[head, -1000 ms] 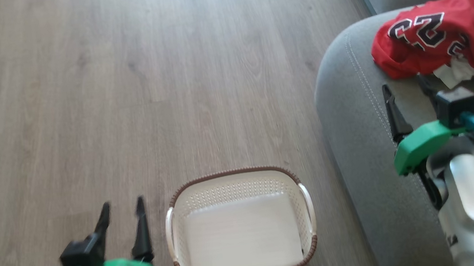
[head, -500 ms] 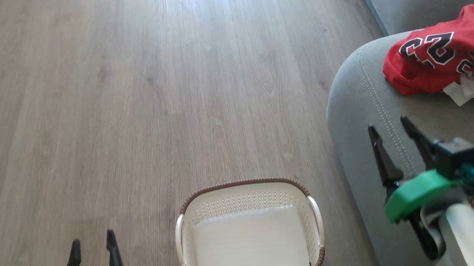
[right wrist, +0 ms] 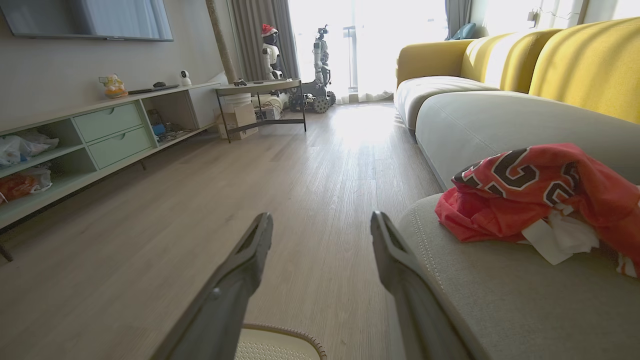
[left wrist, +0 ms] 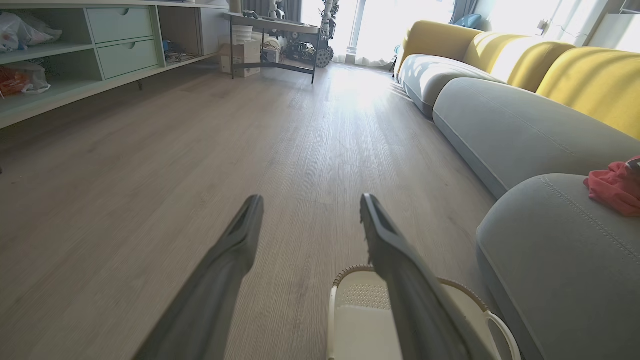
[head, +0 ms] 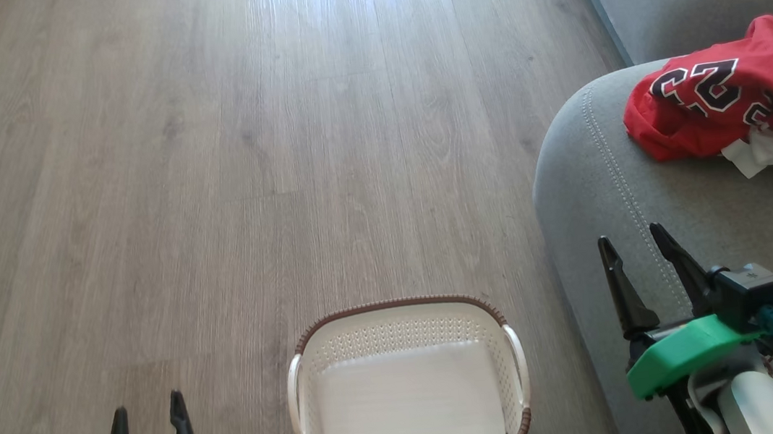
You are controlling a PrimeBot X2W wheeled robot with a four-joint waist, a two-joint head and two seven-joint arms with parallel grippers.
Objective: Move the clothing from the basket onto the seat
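The clothing [head: 730, 101] lies in a crumpled red heap on the seat [head: 715, 230], at about 2 o'clock in the head view, with black-and-white numerals on its upper folds and a white tag hanging out at its 5 o'clock edge; whether the heap is one garment or two cannot be told. The basket [head: 397, 306] stands upright on the wooden floor [head: 205, 157] at 6 o'clock, near the seat's rounded end but apart from it, its pale inner bottom in plain sight. The right gripper [head: 629, 234] hovers at 4 o'clock over the seat's stitched seam, its two dark fingers spread moderately wide and gripping nothing; the clothing sits at its 1 o'clock, well apart from the fingertips. The left gripper [head: 146, 404] hangs at 7 o'clock above the floor, on the basket's 9 o'clock side, fingers likewise parted with nothing between them. In the right wrist view the red heap rests at 3 o'clock on the seat, and the basket rim peeks in at 6 o'clock between the fingers
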